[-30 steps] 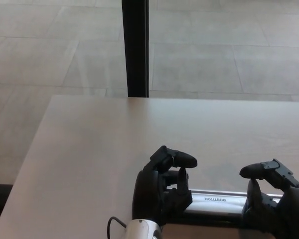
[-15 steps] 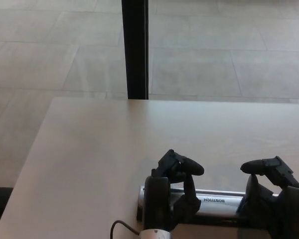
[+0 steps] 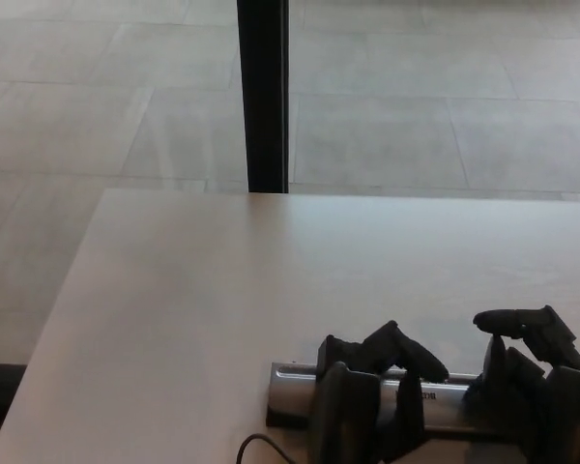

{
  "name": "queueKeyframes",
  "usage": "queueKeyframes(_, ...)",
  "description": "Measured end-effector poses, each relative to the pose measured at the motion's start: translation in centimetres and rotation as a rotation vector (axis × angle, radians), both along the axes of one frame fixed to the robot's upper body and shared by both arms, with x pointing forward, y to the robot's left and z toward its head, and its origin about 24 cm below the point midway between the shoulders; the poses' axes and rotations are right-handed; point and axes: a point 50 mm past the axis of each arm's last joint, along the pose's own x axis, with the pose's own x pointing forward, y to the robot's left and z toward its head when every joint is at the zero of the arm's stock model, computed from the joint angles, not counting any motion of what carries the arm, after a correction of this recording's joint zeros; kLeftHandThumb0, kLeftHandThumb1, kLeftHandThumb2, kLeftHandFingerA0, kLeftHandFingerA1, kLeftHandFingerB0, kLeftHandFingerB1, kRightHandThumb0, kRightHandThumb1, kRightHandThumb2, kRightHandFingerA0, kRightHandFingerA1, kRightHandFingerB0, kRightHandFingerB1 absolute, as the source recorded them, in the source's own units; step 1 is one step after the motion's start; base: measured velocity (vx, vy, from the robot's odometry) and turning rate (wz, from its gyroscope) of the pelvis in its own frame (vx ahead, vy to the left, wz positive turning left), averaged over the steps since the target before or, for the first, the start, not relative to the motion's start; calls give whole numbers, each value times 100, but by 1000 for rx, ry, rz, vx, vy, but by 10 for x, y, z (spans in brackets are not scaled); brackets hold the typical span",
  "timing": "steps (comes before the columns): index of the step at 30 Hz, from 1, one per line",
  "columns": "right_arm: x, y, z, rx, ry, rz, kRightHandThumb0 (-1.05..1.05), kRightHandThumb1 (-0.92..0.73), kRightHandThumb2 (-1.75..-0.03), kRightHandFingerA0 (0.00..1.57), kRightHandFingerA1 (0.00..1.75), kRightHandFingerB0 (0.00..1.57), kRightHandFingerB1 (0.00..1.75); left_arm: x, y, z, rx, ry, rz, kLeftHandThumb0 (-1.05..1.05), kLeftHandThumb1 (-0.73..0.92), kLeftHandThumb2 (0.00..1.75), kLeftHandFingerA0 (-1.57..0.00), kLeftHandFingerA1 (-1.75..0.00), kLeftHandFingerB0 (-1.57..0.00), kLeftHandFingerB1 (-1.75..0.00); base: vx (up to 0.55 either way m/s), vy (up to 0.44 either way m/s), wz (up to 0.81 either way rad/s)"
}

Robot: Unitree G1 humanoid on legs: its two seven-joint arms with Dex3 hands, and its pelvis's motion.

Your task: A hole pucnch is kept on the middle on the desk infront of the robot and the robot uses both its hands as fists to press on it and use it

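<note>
L hand (image 3: 372,401) + R hand (image 3: 532,387) on hole punch (image 3: 295,394) | desk (image 3: 193,290) | pillar (image 3: 263,97) behind

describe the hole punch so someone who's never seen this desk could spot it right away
Start at the pale desk that fills the lower picture, then drop to its near edge, right of centre. The hole punch is the long silver bar lying crosswise there, with the left hand and right hand on it. It is the only metallic thing on the desk.

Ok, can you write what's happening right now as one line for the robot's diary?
left hand: fisted on hole punch | right hand: fisted on its other end | desk: punch at near edge
</note>
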Motion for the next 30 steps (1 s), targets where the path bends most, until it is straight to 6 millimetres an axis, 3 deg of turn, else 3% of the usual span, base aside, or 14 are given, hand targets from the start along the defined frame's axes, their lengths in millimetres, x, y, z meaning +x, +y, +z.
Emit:
queueKeyframes(3,4,1,1,-76,2,6,-47,-66,-59,57,109,59,80,-3,-5,-2,51,-41,-20,-25,52,121,-101,-175,-82,-148,0,0,0)
queueKeyframes(5,7,2,2,-117,1,14,-55,-85,-65,42,89,35,75,-4,-8,-3,85,-68,-34,-26,59,112,-99,-175,-82,-148,0,0,0)
queueKeyframes(6,8,2,2,-139,5,20,-57,-92,-72,46,131,31,101,-5,-9,-4,102,-83,-41,-28,61,110,-99,-175,-83,-147,0,0,0)
queueKeyframes(7,8,1,2,-152,5,22,-57,-92,-72,46,131,31,101,-6,-10,-4,121,-98,-49,-28,61,110,-99,-175,-83,-147,0,0,0)
queueKeyframes(8,8,1,2,-158,4,22,-56,-92,-69,31,92,15,83,-7,-11,-5,139,-112,-55,-29,62,108,-99,-175,-84,-145,0,0,0)
queueKeyframes(11,9,2,2,-194,5,29,-54,-88,-65,28,89,16,81,-9,-13,-7,184,-151,-69,-30,60,109,-99,-175,-84,-145,0,0,0)
queueKeyframes(12,10,2,2,-214,6,33,-51,-72,-61,35,73,39,67,-9,-14,-8,201,-165,-73,-25,54,116,-97,-175,-82,-151,0,0,0)
queueKeyframes(13,10,3,2,-240,6,38,-54,-58,-99,36,71,26,62,-10,-14,-9,215,-179,-77,-28,58,113,-97,-175,-82,-150,0,0,0)
queueKeyframes(14,11,3,2,-254,5,40,-50,-71,-61,33,75,37,56,-10,-15,-9,222,-186,-80,-27,58,114,-97,-175,-81,-151,0,0,0)
queueKeyframes(16,12,3,1,-280,9,39,-61,-92,-71,52,145,34,112,-12,-15,-10,243,-206,-86,-24,55,118,-97,-175,-82,-147,0,0,0)
queueKeyframes(21,10,2,0,-243,5,6,-50,-86,-66,54,124,44,104,-17,-17,-15,303,-267,-115,-23,56,121,-99,-175,-80,-149,0,0,0)
queueKeyframes(22,10,2,0,-242,4,6,-53,-92,-72,59,153,49,120,-17,-17,-15,306,-269,-115,-24,58,118,-100,-175,-74,-164,0,0,0)
queueKeyframes(24,9,3,-2,-269,4,3,-53,-88,-71,72,166,53,138,-19,-17,-18,328,-302,-124,-27,63,112,-101,-175,-76,-162,0,0,0)
queueKeyframes(30,3,3,-3,-138,-34,-59,-42,-83,-66,92,156,70,141,-25,-18,-18,310,-343,-130,-18,63,116,-94,-175,-71,-163,0,0,0)
